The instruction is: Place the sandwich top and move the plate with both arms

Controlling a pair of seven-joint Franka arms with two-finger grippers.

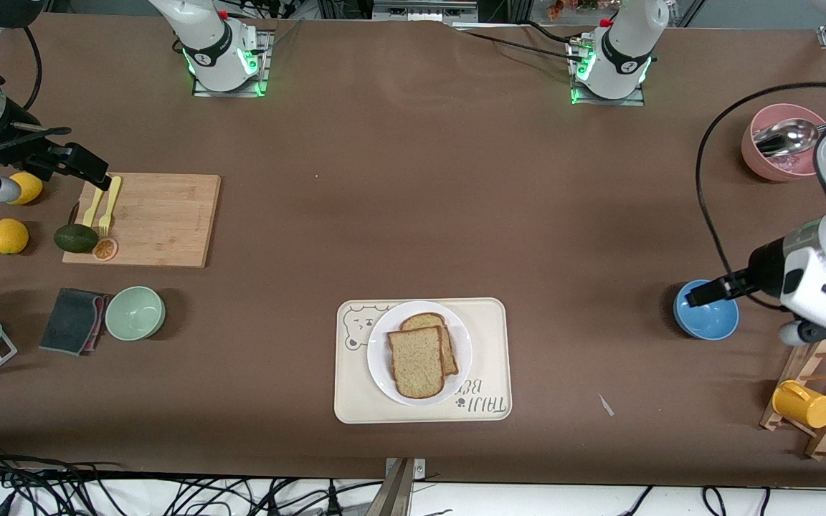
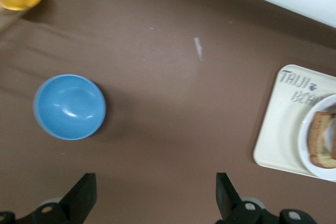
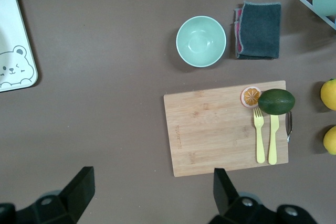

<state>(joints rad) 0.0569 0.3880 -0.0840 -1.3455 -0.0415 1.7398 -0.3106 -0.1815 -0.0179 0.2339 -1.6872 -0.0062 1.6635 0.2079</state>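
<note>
The right gripper (image 1: 97,179) hangs over the cutting board (image 1: 162,218), jaws spread wide, empty – the sandwich top (image 1: 416,362) lies on the plate (image 1: 384,373) in the tray (image 1: 488,358) – the left gripper (image 1: 696,295) hangs over the blue bowl (image 1: 714,322), likewise agape

high front camera facing the arms; wrist cameras straight down; shared bear-print tray (image 1: 355,401) corners

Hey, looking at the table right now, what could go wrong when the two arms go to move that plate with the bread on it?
1. The top slice sits askew on the slice under it and may slide off if the plate tilts.
2. The plate lies within the tray, whose rim may block a claw sliding in.
3. The open left claw near the blue bowl and the open right claw over the cutting board start apart, so uneven lifting is likely.
</note>
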